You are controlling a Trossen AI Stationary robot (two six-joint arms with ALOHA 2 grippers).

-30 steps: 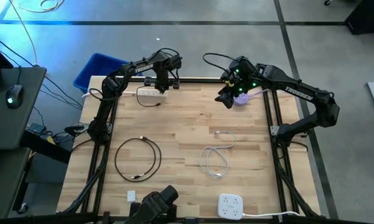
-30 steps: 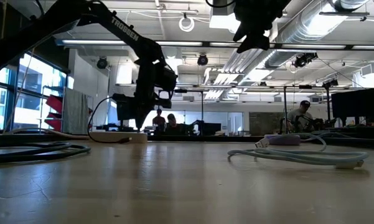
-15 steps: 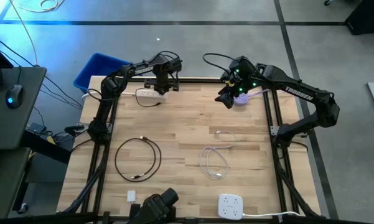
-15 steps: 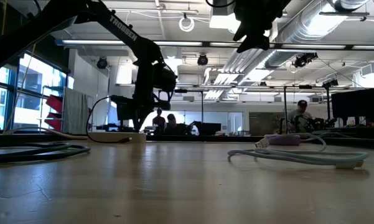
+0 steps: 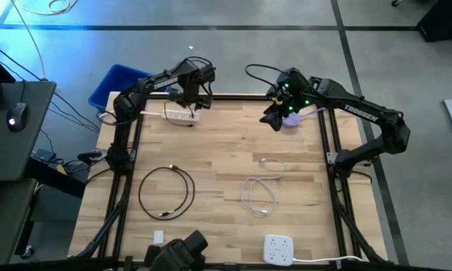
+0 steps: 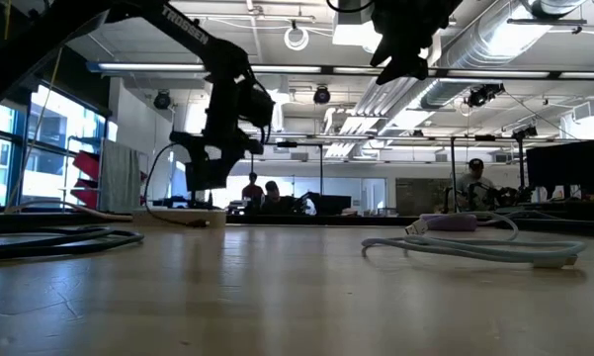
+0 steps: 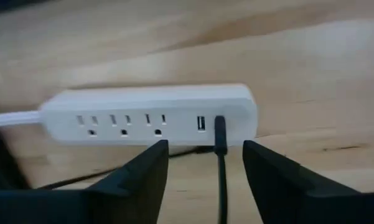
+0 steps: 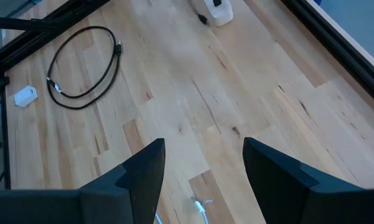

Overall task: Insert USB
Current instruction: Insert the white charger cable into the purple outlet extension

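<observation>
A white power strip (image 7: 149,115) lies near the table's far left edge (image 5: 182,114). A black USB plug (image 7: 219,132) sticks in its right USB port, and the black cable (image 7: 222,186) runs off toward the near side. My left gripper (image 7: 205,180) hovers open just above and before the strip (image 5: 189,94), a finger on either side of the cable without touching it. My right gripper (image 5: 274,117) hangs open and empty high over the far right of the table (image 8: 205,180).
A coiled black cable (image 5: 165,192) lies at left centre and a white cable (image 5: 259,192) at right centre. A white socket cube (image 5: 278,248) and a small white adapter (image 5: 159,237) sit near the front edge. A purple object (image 5: 295,119) lies below my right gripper, and a blue bin (image 5: 116,83) stands beyond the far left corner.
My left gripper has opened and let go of the USB plug, then risen and drawn back a little toward the far left. The plug stays in the power strip, which has shifted a little.
</observation>
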